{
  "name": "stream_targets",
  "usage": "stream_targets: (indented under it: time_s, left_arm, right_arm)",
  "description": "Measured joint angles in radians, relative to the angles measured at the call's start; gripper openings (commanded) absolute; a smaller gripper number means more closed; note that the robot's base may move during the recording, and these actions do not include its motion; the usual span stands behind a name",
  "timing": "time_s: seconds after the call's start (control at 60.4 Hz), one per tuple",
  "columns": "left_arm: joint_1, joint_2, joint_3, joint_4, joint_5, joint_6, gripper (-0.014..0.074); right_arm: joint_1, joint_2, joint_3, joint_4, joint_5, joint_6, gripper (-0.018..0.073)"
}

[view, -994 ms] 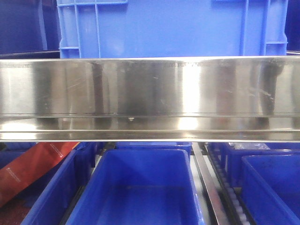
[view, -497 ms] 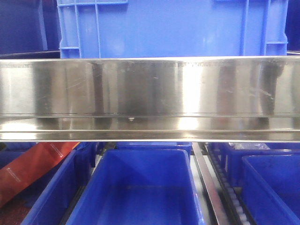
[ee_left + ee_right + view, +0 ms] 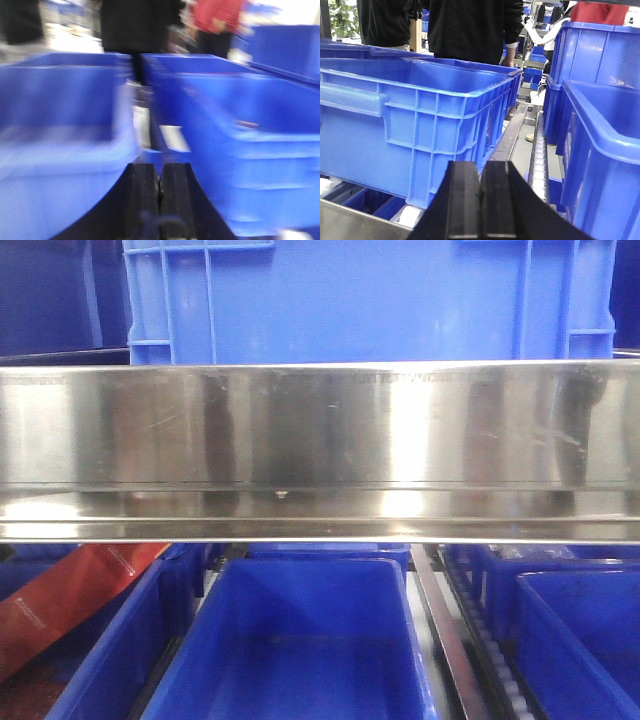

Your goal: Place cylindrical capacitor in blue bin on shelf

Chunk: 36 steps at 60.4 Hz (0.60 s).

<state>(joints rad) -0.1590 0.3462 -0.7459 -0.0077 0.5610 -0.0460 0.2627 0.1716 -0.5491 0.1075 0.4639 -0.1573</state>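
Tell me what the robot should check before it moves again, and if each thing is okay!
1. Left gripper holds the capacitor: not ok, pads pressed shut, nothing between them.
2. Right gripper holds it: not ok, shut and empty too.
3. Capacitor found: cannot tell, no view shows it.
4. Blue bin under the shelf rail has room: ok, what shows of its inside is bare.
5. Left wrist picture sharp enough to aim: not ok, blurred.
6. People nearby: not ok, a person in black stands behind the bins.
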Motion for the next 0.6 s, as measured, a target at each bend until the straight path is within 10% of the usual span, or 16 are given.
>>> stream_targets:
  time_s: [0.596]
  left_arm:
    - [0.149, -0.340, 0.715, -0.004, -0.415, 0.000, -0.0111]
  right_arm:
    - [0.000, 0.000, 0.002, 0.000, -0.001, 0.000, -0.0163]
